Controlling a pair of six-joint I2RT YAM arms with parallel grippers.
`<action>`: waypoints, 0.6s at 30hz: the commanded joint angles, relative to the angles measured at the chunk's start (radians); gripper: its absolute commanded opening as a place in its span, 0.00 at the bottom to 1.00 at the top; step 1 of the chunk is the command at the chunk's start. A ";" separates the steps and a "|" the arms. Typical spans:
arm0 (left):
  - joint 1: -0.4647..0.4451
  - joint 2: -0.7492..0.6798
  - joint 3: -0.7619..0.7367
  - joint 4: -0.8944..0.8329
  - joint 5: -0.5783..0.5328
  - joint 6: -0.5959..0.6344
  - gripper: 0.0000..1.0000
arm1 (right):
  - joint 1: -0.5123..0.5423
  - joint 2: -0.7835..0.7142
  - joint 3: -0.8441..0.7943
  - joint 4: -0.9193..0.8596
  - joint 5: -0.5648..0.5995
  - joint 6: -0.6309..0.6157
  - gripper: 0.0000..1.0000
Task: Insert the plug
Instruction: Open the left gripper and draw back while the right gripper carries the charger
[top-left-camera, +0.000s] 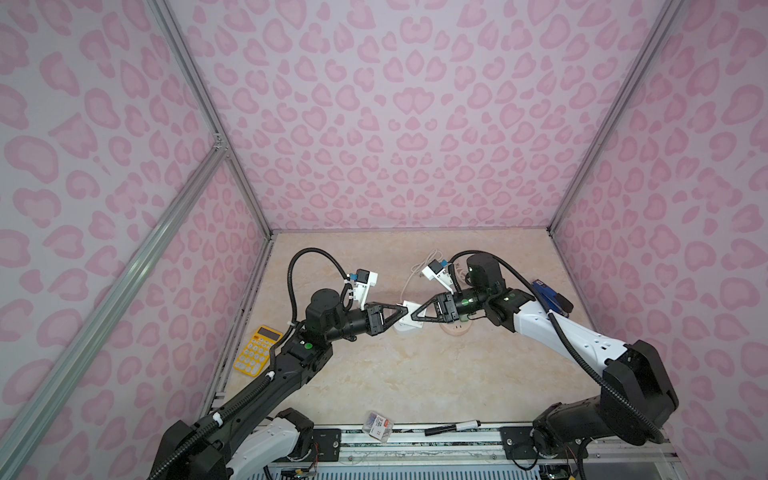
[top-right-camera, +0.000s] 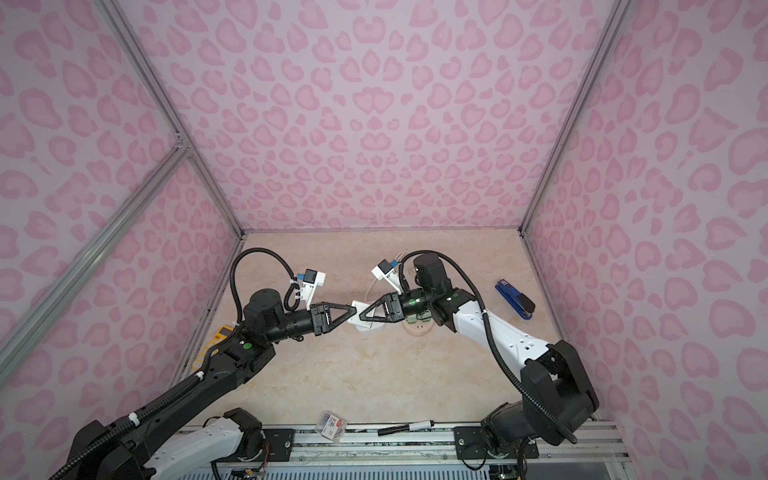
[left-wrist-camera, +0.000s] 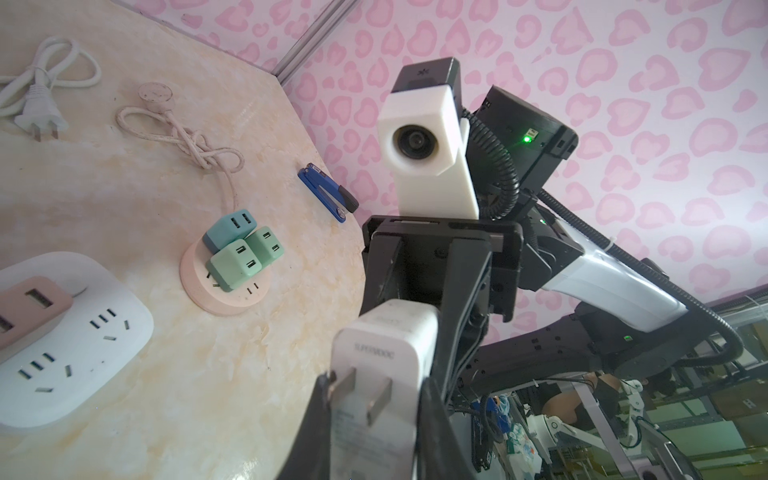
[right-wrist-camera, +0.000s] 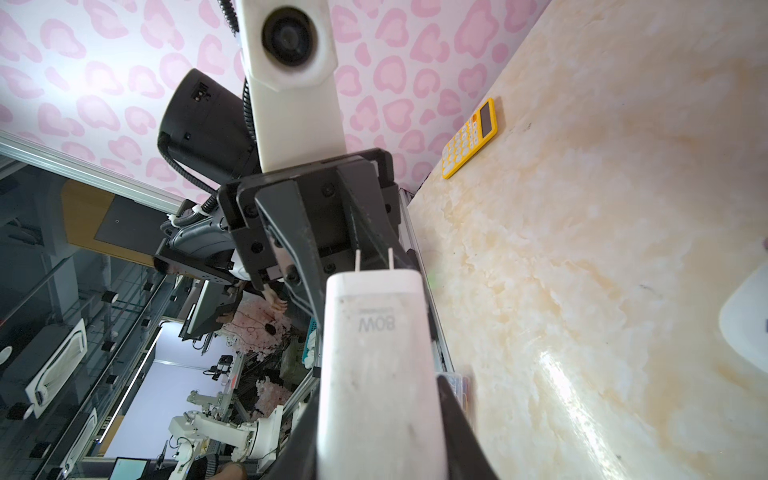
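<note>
Both my left fingers (left-wrist-camera: 309, 440) and right fingers (right-wrist-camera: 459, 436) pinch the white 80W charger (right-wrist-camera: 374, 353) above the middle of the worktop (top-left-camera: 415, 374), so I should free one pair only when the other holds it square, then turn the prongs (left-wrist-camera: 380, 401) down toward the empty slots of the white power strip (left-wrist-camera: 120, 332).

The white plug (right-wrist-camera: 374, 332) carries "80W" in grey on its side, upside down in the right wrist view. In the left wrist view, the faint capitals near its prongs are too blurred to read.
</note>
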 joint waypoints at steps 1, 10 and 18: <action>-0.012 -0.001 -0.007 0.078 0.013 -0.029 0.04 | 0.009 0.012 -0.006 0.120 0.044 0.044 0.01; -0.012 0.000 -0.037 0.146 -0.041 -0.083 0.03 | 0.016 0.042 -0.029 0.285 0.057 0.158 0.37; -0.012 -0.008 -0.049 0.193 -0.131 -0.114 0.03 | 0.003 -0.021 -0.009 0.022 0.228 0.008 0.73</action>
